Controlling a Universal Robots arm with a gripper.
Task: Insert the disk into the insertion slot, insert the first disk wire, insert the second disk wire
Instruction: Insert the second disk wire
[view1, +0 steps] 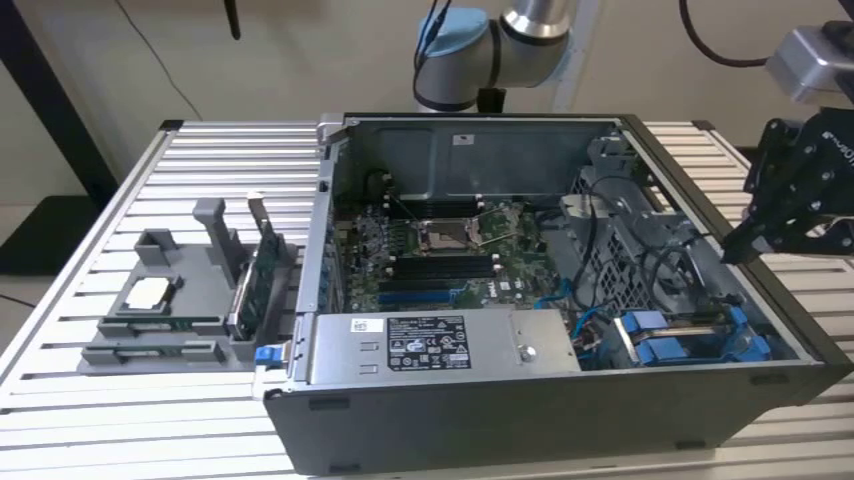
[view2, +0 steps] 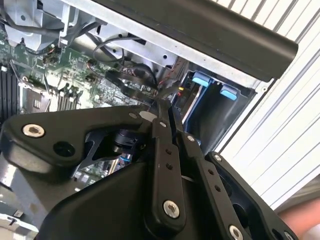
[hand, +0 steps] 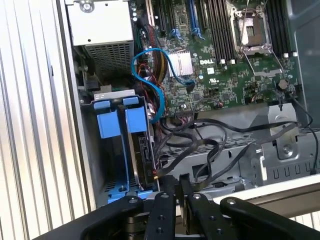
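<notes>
The insertion slot (view1: 683, 336), a grey bay with blue rails, sits in the open computer case's front corner on the exterior view's right. In the first wrist view the insertion slot (hand: 118, 150) holds two blue carrier tabs, and the disk (hand: 142, 156) stands on edge under one of them, inside the bay. Loose black disk wires (hand: 212, 146) loop beside the bay. My gripper (view1: 738, 250) hangs above the case's wall on the exterior view's right, over the bay. Its fingers are shut in both wrist views (hand: 177, 183) (view2: 163, 107), and a black wire seems to be held between them.
A grey power-supply box (view1: 441, 345) lies along the case's front. The motherboard (view1: 441, 250) fills the case floor, with a blue cable (hand: 150, 67) curling beside it. A grey tray (view1: 174, 300) with parts stands on the slatted table (view1: 107, 410) at the exterior view's left.
</notes>
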